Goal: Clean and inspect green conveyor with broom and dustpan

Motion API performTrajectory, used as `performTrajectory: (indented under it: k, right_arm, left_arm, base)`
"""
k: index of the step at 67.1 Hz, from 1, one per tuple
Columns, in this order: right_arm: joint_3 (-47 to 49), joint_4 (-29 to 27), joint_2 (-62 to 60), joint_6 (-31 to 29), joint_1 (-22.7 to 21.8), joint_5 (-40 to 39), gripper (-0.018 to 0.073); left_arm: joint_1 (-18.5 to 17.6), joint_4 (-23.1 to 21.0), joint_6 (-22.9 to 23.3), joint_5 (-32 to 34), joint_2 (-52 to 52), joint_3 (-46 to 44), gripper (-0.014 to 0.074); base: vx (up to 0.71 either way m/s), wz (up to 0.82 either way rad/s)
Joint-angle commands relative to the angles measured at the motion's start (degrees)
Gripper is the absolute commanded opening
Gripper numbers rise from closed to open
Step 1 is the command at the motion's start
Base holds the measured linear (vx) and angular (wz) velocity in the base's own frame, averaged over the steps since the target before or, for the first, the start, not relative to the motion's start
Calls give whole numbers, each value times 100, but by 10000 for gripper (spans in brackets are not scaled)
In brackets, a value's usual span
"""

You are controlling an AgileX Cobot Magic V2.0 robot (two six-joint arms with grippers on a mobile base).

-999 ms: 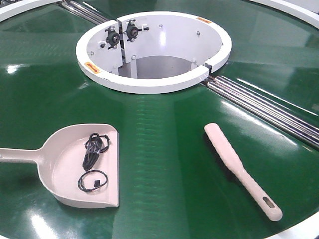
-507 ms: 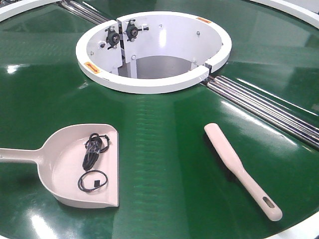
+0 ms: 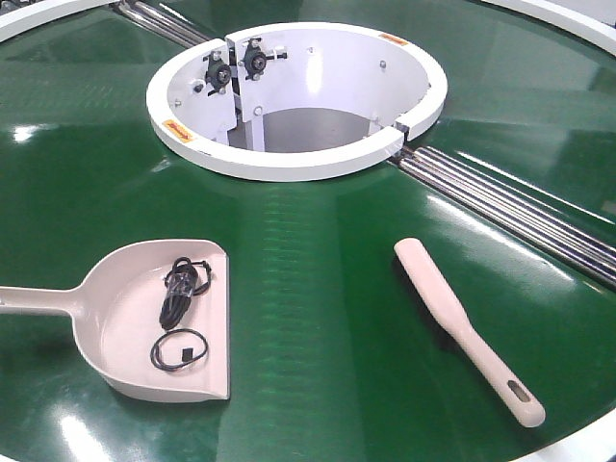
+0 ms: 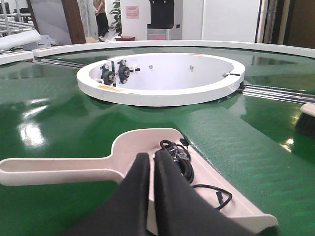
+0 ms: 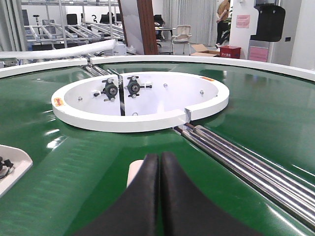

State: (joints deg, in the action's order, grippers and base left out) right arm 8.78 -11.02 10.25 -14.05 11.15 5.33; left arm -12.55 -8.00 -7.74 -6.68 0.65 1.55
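Observation:
The green conveyor (image 3: 318,289) fills the front view, its white ring hub (image 3: 296,96) at the top. The beige dustpan (image 3: 135,313) lies at the lower left, handle pointing left, with black cables (image 3: 183,289) inside. The beige broom (image 3: 467,327) lies flat at the lower right, its slotted handle end nearest the edge. No gripper shows in the front view. In the left wrist view my left gripper (image 4: 151,160) is shut and empty, held level short of the dustpan (image 4: 147,152). Seen from the right wrist, my right gripper (image 5: 160,158) is shut and empty short of the broom (image 5: 134,173), which it mostly hides.
Silver metal rails (image 3: 510,207) run diagonally from the hub to the right edge, and more rails (image 3: 164,21) lead off at the top left. The conveyor's white outer rim (image 3: 568,19) curves round the back. Racks and people stand far behind (image 5: 221,14).

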Motion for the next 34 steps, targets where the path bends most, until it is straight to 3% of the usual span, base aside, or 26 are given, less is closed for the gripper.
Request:
performTrajectory:
  k: [1, 5, 17, 34]
  right_arm:
    - [159, -3, 54, -17, -23, -429, -10]
    - [159, -3, 54, -17, -23, -429, -10]
    - [159, -3, 54, -17, -23, -429, -10]
    - [159, -3, 54, -17, -23, -429, -10]
  left_arm:
    - [-41, -67, 83, 449, 89, 161, -7]
    - [-36, -49, 522, 456, 90, 161, -7]
    - [-36, 940, 1844, 451, 90, 166, -7]
    - [-36, 982, 1961, 447, 90, 161, -7]
  base:
    - [0, 0]
    - [0, 0]
    - [0, 0]
    - [0, 0]
